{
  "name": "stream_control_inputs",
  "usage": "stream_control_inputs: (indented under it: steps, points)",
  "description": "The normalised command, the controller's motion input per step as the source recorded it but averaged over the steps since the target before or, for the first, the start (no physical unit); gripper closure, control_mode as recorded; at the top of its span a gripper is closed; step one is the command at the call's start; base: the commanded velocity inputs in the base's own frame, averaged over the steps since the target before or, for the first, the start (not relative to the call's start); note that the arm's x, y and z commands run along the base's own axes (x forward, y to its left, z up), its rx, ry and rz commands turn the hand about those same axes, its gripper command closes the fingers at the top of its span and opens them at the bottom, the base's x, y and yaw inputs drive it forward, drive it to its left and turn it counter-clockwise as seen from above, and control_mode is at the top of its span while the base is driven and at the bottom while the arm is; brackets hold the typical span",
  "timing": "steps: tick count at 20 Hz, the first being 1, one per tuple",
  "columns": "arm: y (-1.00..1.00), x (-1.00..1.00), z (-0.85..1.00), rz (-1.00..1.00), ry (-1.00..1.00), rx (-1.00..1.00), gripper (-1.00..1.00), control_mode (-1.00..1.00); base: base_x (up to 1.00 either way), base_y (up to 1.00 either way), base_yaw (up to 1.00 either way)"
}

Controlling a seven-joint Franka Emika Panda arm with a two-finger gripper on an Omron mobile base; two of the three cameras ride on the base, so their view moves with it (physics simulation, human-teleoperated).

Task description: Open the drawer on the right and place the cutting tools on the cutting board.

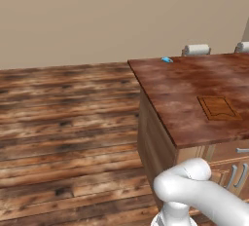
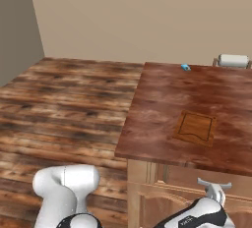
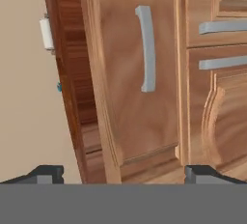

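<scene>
The drawer [image 3: 120, 83] is shut; its light wood front with a grey bar handle [image 3: 146, 49] faces my gripper [image 3: 126, 175] in the rolled hand view. The gripper is open, its two dark fingertips [image 3: 46, 172] spread wide, a short way off the front and touching nothing. The drawer front [image 2: 187, 178] also sits just under the counter's near edge in the right base view. The cutting board [image 1: 217, 107] [image 2: 196, 128] lies flat and bare on the dark reddish countertop [image 2: 157, 104]. The cutting tools are hidden.
Below the drawer are cabinet doors with grey handles [image 3: 224, 63] [image 1: 237, 175]. A small blue object [image 1: 167, 60] [image 2: 185, 67] lies at the counter's far corner. White rolls [image 1: 196, 49] [image 2: 234, 61] stand behind the counter. Wooden floor [image 1: 63, 137] stretches to the left.
</scene>
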Motion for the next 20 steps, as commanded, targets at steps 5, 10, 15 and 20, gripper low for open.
stream_control_inputs:
  steps: [5,10,15,20]
  points:
    - [-0.22,0.35,-0.35,-0.13,-0.01,0.0,-1.0,-1.0,0.0,0.0,0.0]
    - [-0.18,0.35,-0.28,-0.09,0.0,0.0,-1.0,-1.0,0.0,0.0,0.0]
    - [-0.19,0.34,-0.21,-0.06,0.0,0.0,-1.0,-1.0,0.0,0.0,0.0]
    - [-0.23,0.33,-0.27,-0.05,0.0,0.0,-1.0,-1.0,0.0,0.0,0.0]
